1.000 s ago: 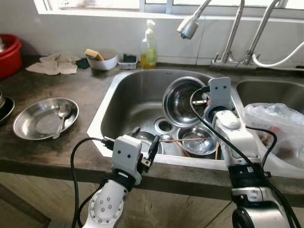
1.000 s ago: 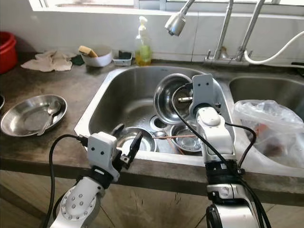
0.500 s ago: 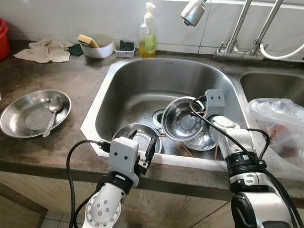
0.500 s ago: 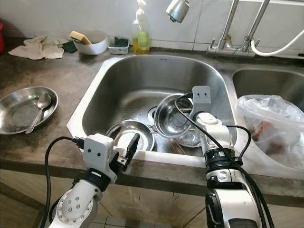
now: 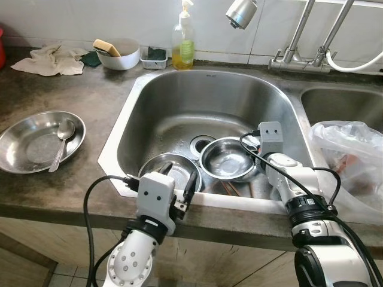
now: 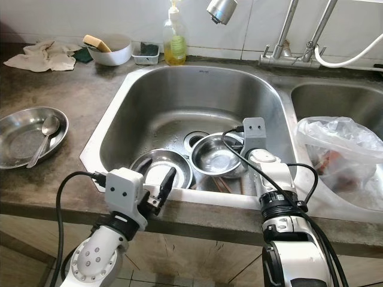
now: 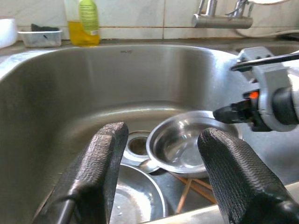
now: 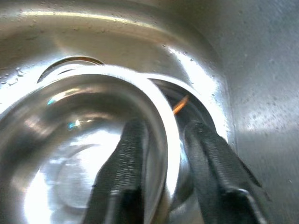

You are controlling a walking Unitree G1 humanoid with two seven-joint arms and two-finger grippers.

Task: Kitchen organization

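Sink (image 5: pixel 149 101) held everything that mattered for you. Steel bowl (image 5: pixel 224 158) sat low in basin, just beside drain (image 5: pixel 201 143), on top of another bowl. Right gripper (image 8: pixel 161 163) was open astride its rim, one finger inside, one outside; bowl lay to left of that arm. Left gripper (image 7: pixel 161 154) hovered at front edge of sink, fingers apart, holding nothing. Flat dish (image 5: pixel 170 170) lay under it. You probably needed right arm for next move.

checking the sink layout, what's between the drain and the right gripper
The steel bowl sits between the drain and the right gripper, whose fingers stand open astride its rim, seen in both eye views.
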